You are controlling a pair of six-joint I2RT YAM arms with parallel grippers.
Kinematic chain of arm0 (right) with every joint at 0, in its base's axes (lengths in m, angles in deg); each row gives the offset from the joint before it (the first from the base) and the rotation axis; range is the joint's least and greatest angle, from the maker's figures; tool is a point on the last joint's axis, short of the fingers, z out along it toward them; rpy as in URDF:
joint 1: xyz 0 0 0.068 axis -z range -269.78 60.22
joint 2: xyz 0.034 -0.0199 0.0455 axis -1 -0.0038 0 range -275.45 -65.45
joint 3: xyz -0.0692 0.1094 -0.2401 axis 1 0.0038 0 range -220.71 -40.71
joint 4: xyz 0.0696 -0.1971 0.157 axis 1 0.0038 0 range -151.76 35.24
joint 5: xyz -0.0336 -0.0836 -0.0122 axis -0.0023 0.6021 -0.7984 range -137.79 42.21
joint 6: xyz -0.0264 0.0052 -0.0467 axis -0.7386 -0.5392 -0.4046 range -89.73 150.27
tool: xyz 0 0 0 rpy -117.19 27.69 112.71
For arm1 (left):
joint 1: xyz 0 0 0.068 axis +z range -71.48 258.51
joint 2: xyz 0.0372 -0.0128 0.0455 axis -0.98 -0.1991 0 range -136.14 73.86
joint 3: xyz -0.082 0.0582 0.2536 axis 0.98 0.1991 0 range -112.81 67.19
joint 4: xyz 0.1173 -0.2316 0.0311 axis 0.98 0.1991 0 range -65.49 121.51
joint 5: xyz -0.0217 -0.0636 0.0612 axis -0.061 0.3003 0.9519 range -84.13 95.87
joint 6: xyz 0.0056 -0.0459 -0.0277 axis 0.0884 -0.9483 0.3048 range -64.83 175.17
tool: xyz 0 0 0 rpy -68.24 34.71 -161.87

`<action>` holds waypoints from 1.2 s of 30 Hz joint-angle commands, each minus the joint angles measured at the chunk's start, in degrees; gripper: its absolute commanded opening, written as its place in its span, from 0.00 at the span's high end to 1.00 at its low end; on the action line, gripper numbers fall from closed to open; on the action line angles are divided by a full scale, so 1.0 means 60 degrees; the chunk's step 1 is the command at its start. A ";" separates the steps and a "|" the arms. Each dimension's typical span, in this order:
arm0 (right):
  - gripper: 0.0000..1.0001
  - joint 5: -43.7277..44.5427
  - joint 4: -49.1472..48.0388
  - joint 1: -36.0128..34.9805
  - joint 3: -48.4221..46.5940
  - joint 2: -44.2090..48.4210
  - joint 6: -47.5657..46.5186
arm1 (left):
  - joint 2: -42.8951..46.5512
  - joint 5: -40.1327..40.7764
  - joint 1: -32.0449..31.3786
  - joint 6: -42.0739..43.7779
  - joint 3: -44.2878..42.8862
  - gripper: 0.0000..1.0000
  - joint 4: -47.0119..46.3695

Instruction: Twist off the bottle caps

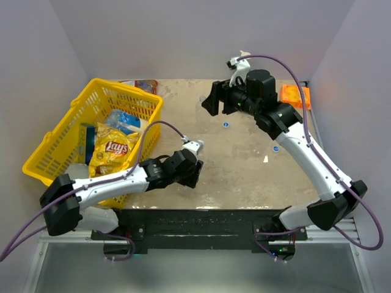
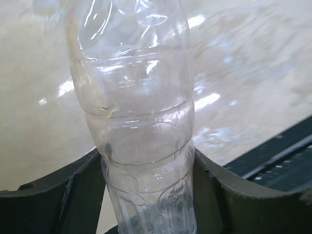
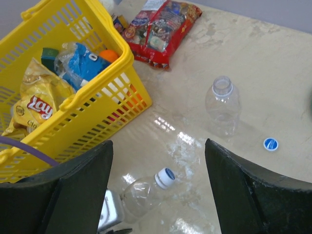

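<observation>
The left hand [image 1: 191,174], low at about 7 o'clock on the desk [image 1: 244,177], is clenched on a clear bottle [image 2: 141,122]. Its wrist view shows both fingers [image 2: 51,200] pressing the ribbed body. From the right wrist view that bottle lies nearly flat, with its white-and-blue cap [image 3: 165,177] on and pointing toward 2 o'clock. The right hand [image 1: 219,101] hangs up at 12 o'clock, well apart, with its jaws spread wide and grasping nothing.

As I read it, the step is to bring the right hand to that cap and twist it off. To do that well, I'd come in along the bottle's own axis, so the jaws close square on the cap's sides and not on the neck or shoulder. The left grip sits at the far end of the body from the neck. Plastic this thin will likely flex or slip under a turn, so a firm hold and short twists seem wise.

Another bottle [image 3: 223,105] stands already open at 1 o'clock of the held one, with a loose cap [image 3: 270,144] near it, and the approach should steer clear of both. The yellow basket [image 3: 73,102] sits off at 9 o'clock.
</observation>
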 commanded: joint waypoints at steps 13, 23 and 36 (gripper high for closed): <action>0.28 -0.2056 0.1414 0.0018 0.0086 0.1080 0.2054 | 0.3536 -0.1999 -0.0010 -0.0550 0.1528 0.54 -0.5719; 0.35 -0.2744 0.1077 0.0018 0.0057 0.0846 0.2480 | 0.4080 -0.1867 -0.0010 -0.0697 0.2026 0.58 -0.6321; 0.39 -0.2994 0.0756 -0.0187 0.0511 0.0772 0.2436 | 0.4124 -0.1867 -0.0010 -0.0668 0.2071 0.60 -0.6526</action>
